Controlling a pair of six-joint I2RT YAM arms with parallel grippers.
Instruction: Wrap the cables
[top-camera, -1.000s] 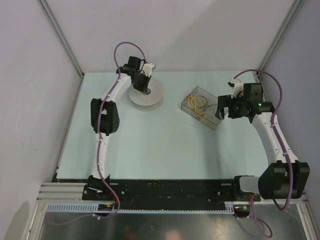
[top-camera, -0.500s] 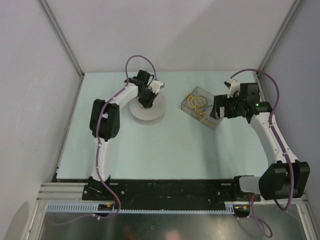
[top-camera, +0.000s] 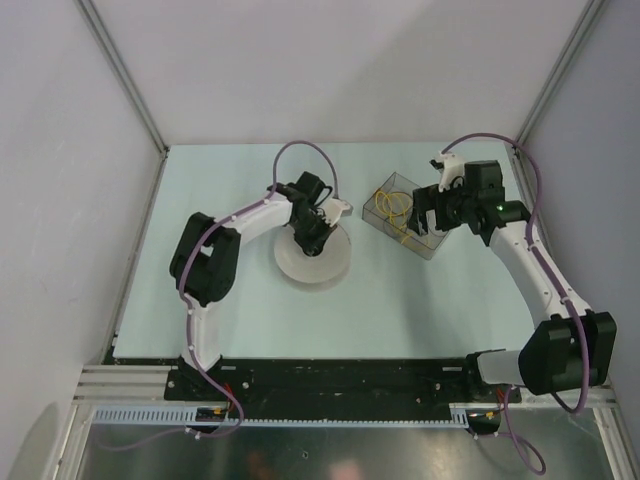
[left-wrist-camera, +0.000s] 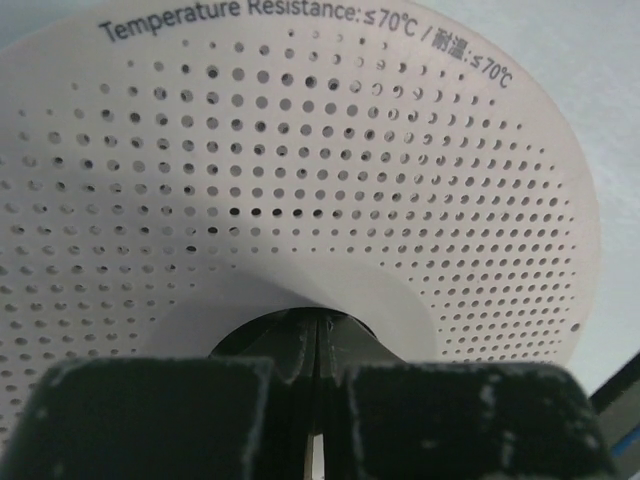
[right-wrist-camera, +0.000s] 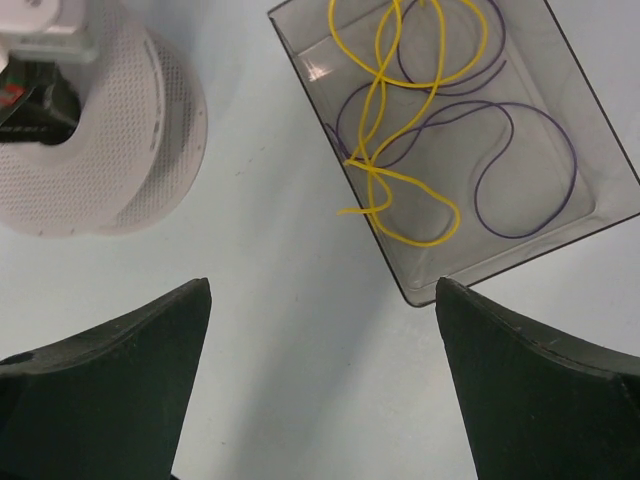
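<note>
One white perforated spool (top-camera: 332, 264), one clear tray (right-wrist-camera: 560, 100), one thin purple wire (right-wrist-camera: 576, 165) inside; yellow cables (right-wrist-camera: 441, 50) tangled, number unclear.

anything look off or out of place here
Nothing spilled or broken. The yellow cables lie knotted with a thin purple wire in the clear tray, and one yellow end seems to poke past the tray's wall on the side of the white spool. The tray sits at an angle to the edges of the table.
</note>
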